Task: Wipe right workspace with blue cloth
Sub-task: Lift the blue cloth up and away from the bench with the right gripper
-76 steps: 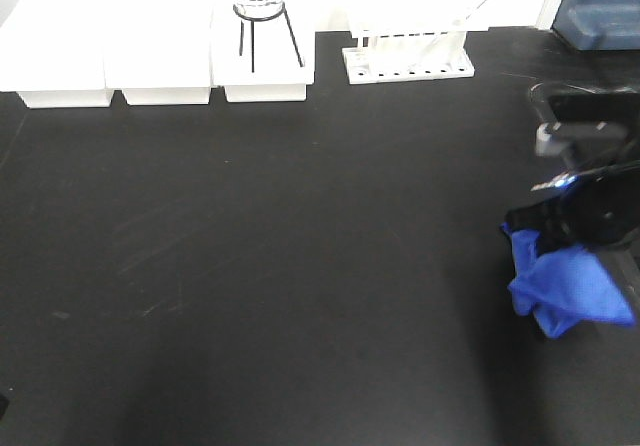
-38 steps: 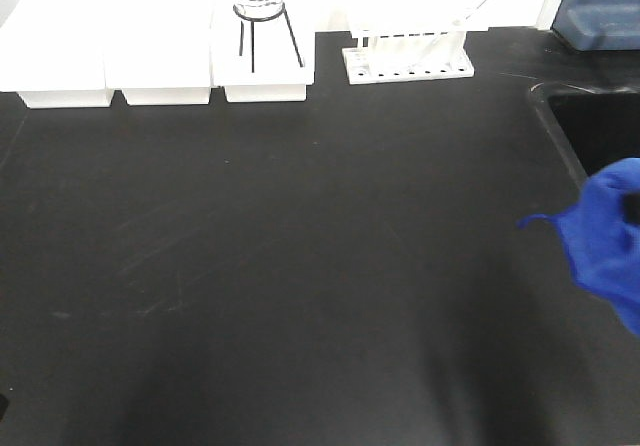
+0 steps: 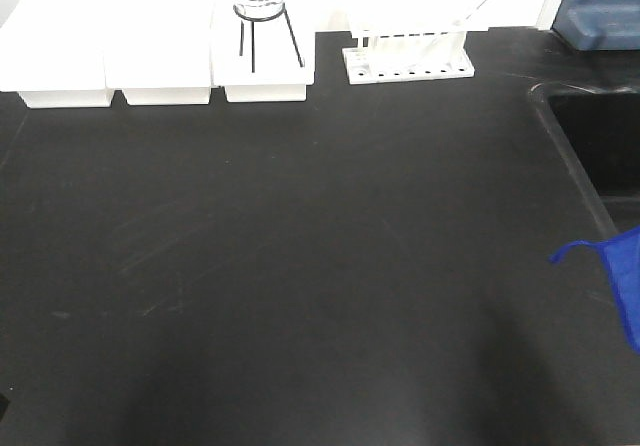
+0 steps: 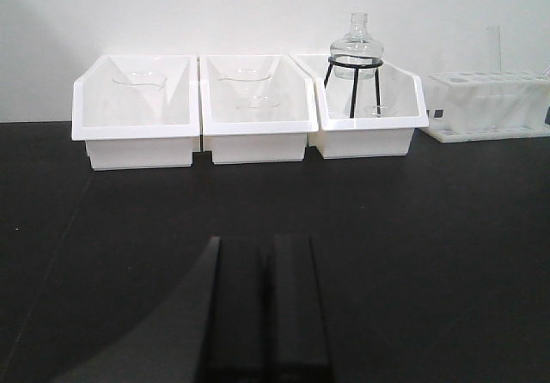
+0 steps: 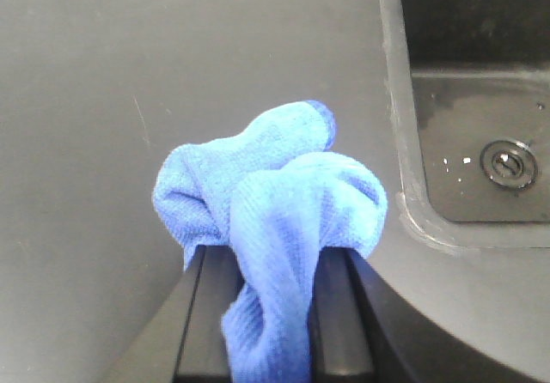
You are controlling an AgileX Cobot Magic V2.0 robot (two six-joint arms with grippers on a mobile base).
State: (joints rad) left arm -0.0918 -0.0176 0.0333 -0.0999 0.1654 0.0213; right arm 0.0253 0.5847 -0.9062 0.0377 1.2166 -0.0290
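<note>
Right gripper [image 5: 271, 267]: clamped on bunched royal-blue microfibre cloth [image 5: 275, 194].
Cloth position: over matte black benchtop [image 5: 103, 100], beside recessed black sink [image 5: 397, 100].
Left gripper [image 4: 265, 247]: closed together, empty.

I see a plain royal-blue cloth [image 5: 275, 220], paler blue on the right wrist camera, over the black right end effector [image 5: 271, 263]. The table [image 3: 300, 266] is matte black with faint pale scuffs. 3 trays [image 4: 256, 134] are white, as is the rack [image 3: 408, 63]. The wire stand [image 4: 352, 87] is black, its flask [image 4: 355, 44] clear glass. The sink [image 5: 455, 173] is black.
</note>
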